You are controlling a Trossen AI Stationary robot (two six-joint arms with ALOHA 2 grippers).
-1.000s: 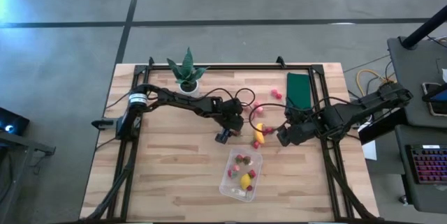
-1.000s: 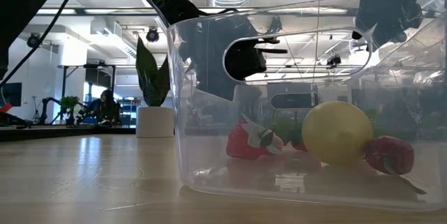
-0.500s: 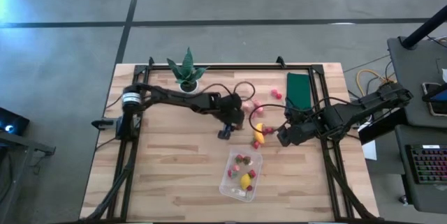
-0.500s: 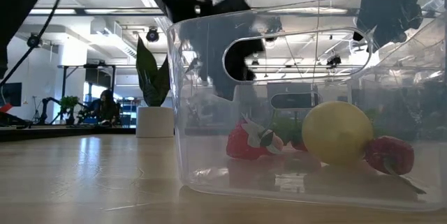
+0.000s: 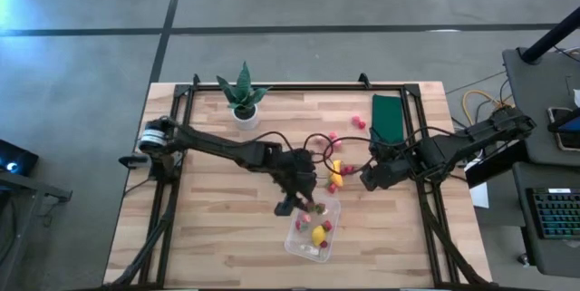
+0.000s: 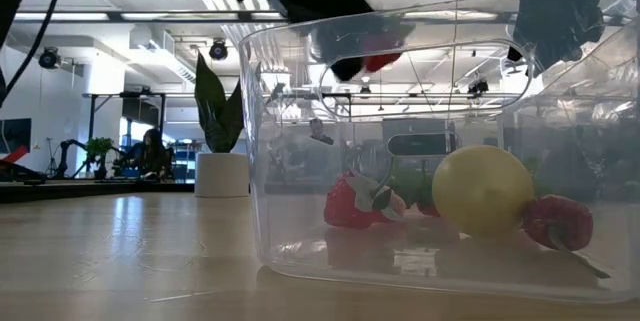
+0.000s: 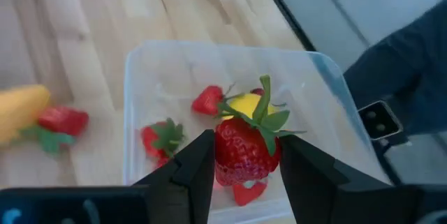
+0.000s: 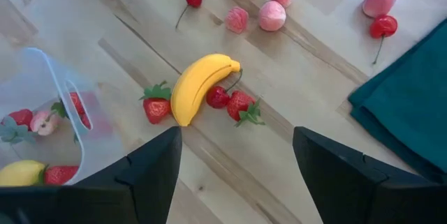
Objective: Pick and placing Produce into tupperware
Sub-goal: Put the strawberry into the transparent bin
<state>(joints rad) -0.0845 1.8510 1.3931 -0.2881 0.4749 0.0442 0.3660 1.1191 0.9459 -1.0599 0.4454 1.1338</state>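
The left arm has swung from mid-bench to above the tupperware [image 7: 140, 70], so a drop is near: its fingers [image 7: 195, 161] clamp a strawberry [image 7: 246, 151]; the right gripper [image 8: 234, 168] hangs fingers apart, banana [image 8: 195, 84] just ahead

Left arm: stretched from the table's left edge diagonally toward the middle front. Left gripper [image 5: 302, 202]: pointed downward, fingers [image 7: 199, 165] closed on a strawberry [image 7: 246, 150].
Right arm: reaching in from the right edge, well above the table. Right gripper [image 5: 367, 175]: fingers [image 8: 150, 168] spread wide, holding nothing.
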